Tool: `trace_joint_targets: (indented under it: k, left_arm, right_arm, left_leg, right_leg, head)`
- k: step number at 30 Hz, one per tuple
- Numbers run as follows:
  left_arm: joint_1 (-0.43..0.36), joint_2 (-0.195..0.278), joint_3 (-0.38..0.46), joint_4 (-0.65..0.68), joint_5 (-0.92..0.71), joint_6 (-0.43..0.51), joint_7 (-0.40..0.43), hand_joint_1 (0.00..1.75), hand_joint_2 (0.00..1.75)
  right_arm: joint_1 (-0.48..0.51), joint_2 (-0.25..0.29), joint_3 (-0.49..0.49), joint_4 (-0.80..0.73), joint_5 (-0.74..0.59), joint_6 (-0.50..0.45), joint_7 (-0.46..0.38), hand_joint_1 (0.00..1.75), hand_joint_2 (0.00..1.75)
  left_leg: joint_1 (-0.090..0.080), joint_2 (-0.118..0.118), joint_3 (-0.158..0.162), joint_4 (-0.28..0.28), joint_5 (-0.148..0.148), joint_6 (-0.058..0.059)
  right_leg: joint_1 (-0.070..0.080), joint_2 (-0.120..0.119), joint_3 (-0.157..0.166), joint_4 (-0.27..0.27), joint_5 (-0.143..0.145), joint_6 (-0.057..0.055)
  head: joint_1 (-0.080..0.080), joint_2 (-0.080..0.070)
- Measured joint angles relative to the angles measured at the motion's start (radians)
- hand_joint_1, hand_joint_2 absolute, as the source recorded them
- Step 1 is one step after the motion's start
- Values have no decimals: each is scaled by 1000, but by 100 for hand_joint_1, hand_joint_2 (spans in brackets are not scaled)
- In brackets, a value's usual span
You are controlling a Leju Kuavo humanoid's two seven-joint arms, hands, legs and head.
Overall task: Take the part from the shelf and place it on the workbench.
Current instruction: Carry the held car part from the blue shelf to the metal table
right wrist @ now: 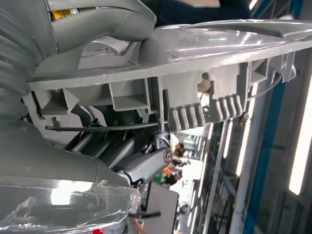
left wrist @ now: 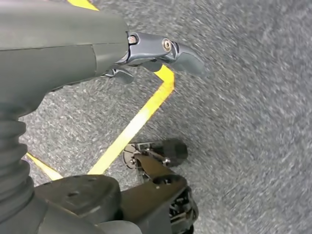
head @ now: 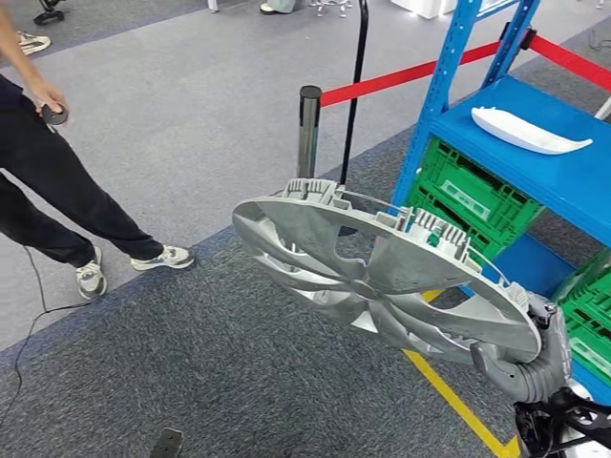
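The part is a large silver wheel cover (head: 382,277) with spokes and ribbed clips on its rim, held steeply tilted in the air over the grey carpet. My right hand (head: 530,358) grips its rim at the lower right. In the right wrist view the thumb (right wrist: 99,19) lies on one face of the cover (right wrist: 206,48) and the dark fingers (right wrist: 147,165) curl against the other. My left hand (left wrist: 154,53) hangs over the floor with its fingers stretched out and nothing in it.
A blue shelf (head: 547,162) stands at the right with a white moulded part (head: 530,131) on it and green crates (head: 468,196) below. A metal post (head: 308,129) carries a red belt (head: 404,78). A person (head: 57,191) stands at the left. A yellow line (head: 453,401) crosses the carpet.
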Motion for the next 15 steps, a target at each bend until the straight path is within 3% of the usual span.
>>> trace_joint_targets:
  k: [2,4,5,7,9,11,12,13,15]
  left_arm:
    - [0,-1,0,0,0,-1,1,0,175]
    - [3,-1,0,0,0,-5,2,0,175]
    - [5,0,0,0,1,-8,2,0,175]
    - [4,0,0,0,1,-15,2,0,175]
    - [0,0,0,0,1,-18,2,0,175]
    - [-1,0,0,0,-2,-19,2,0,175]
    - [-1,0,0,0,-4,-19,2,0,175]
    - [-1,0,0,0,-8,-19,2,0,175]
    - [-5,-1,-4,0,-18,-22,1,0,175]
  right_arm:
    - [-1,1,-1,0,1,1,-3,175,175]
    - [-2,3,-1,0,2,1,-4,175,175]
    - [-2,5,-1,0,2,2,-4,175,175]
    - [-2,10,-1,0,2,4,-6,175,175]
    - [-2,15,-1,0,3,6,-7,175,175]
    - [-3,18,-1,2,3,8,-7,175,175]
    - [-5,18,-1,3,4,10,-7,175,175]
    - [-8,19,-1,4,4,11,-7,175,175]
    - [-16,19,-2,4,3,15,-6,175,175]
  left_leg:
    - [2,-20,-6,0,5,-8]
    - [5,-37,-12,-3,12,-21]
    - [5,-28,-16,0,10,-26]
    - [4,19,-44,54,-27,-35]
    - [9,65,-105,183,-99,-48]
    - [18,76,-148,278,-132,-61]
    - [22,80,-143,274,-121,-67]
    - [27,87,-117,232,-95,-73]
    - [33,129,-40,98,-39,-83]
  right_leg:
    - [4,27,35,-74,17,-7]
    - [6,10,42,-84,23,-12]
    - [5,-1,47,-91,29,-16]
    - [0,-27,53,-104,40,-24]
    - [-1,-55,52,-106,41,-26]
    - [-5,-84,50,-106,41,-23]
    - [-8,-97,50,-105,40,-20]
    - [-12,-110,50,-103,38,-15]
    - [-15,-132,48,-90,28,3]
  head:
    - [1,0]
    - [2,0]
    - [2,0]
    - [0,0]
    - [-2,0]
    - [-2,0]
    - [-2,0]
    - [-2,0]
    - [-4,0]
